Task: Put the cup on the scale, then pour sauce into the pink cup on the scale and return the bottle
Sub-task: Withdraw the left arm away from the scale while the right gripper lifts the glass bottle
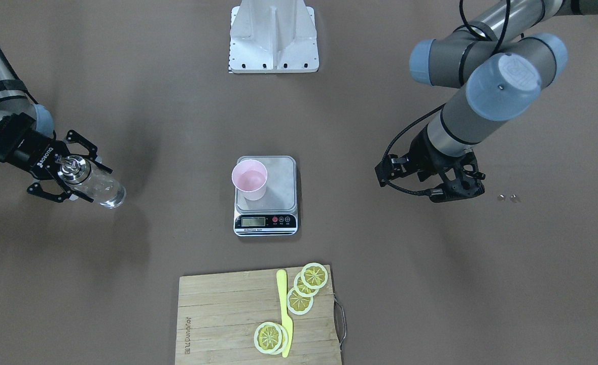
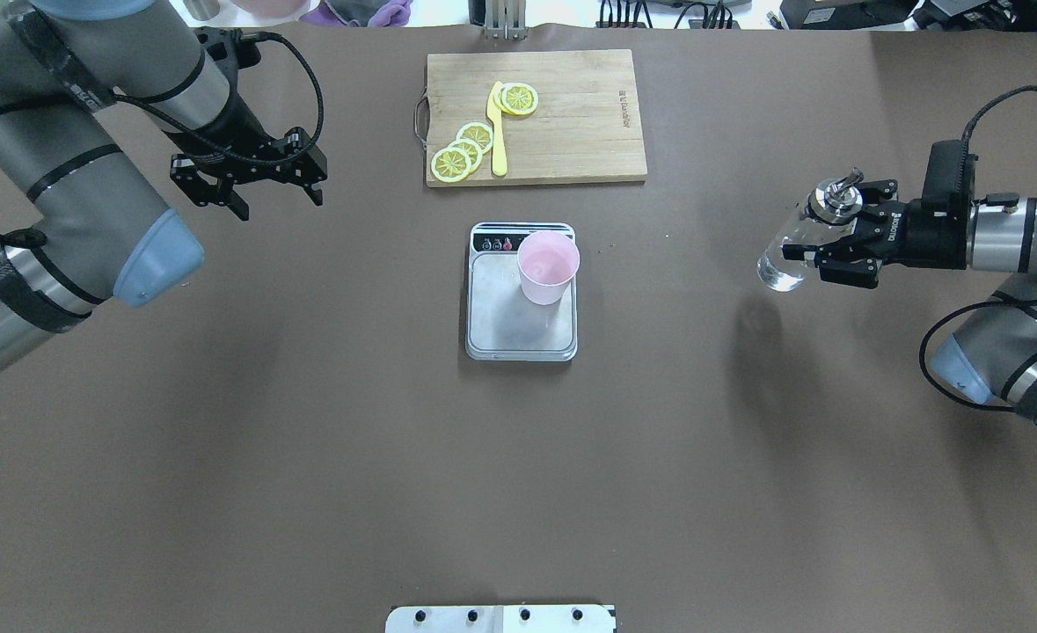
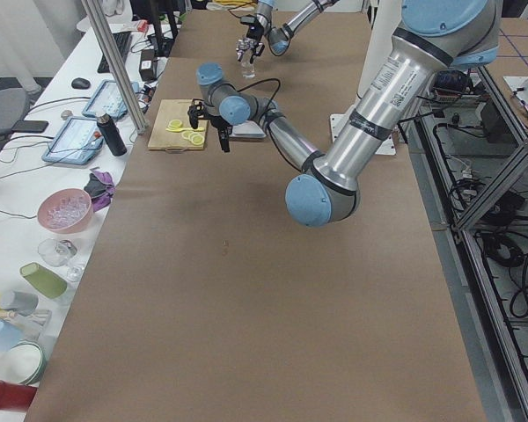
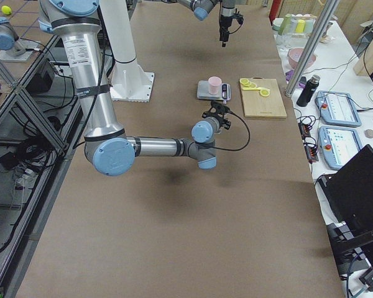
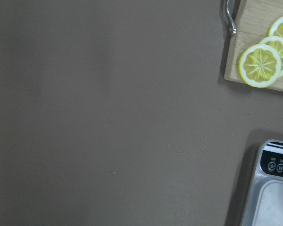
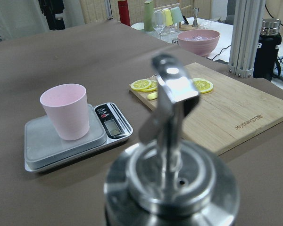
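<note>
The pale pink cup point(image 1: 249, 178) stands upright on the steel scale point(image 1: 281, 185) at the table's middle, near a corner of the platform by the display. It also shows in the overhead view point(image 2: 548, 266) and the right wrist view point(image 6: 66, 110). My right gripper point(image 2: 835, 237) is shut on the clear glass bottle point(image 2: 786, 255), held off the table far to the scale's side. Clear sauce point(image 1: 103, 190) shows through the glass. The metal pourer cap point(image 6: 172, 94) fills the right wrist view. My left gripper point(image 2: 278, 202) is open and empty, above the table on the opposite side.
A wooden cutting board point(image 2: 571, 114) with lemon slices point(image 2: 461, 149) and a yellow knife point(image 2: 498, 132) lies in front of the scale. The robot's base plate point(image 1: 273, 35) is behind the scale. Bowls, bottles and tablets sit on a side bench point(image 3: 66, 211).
</note>
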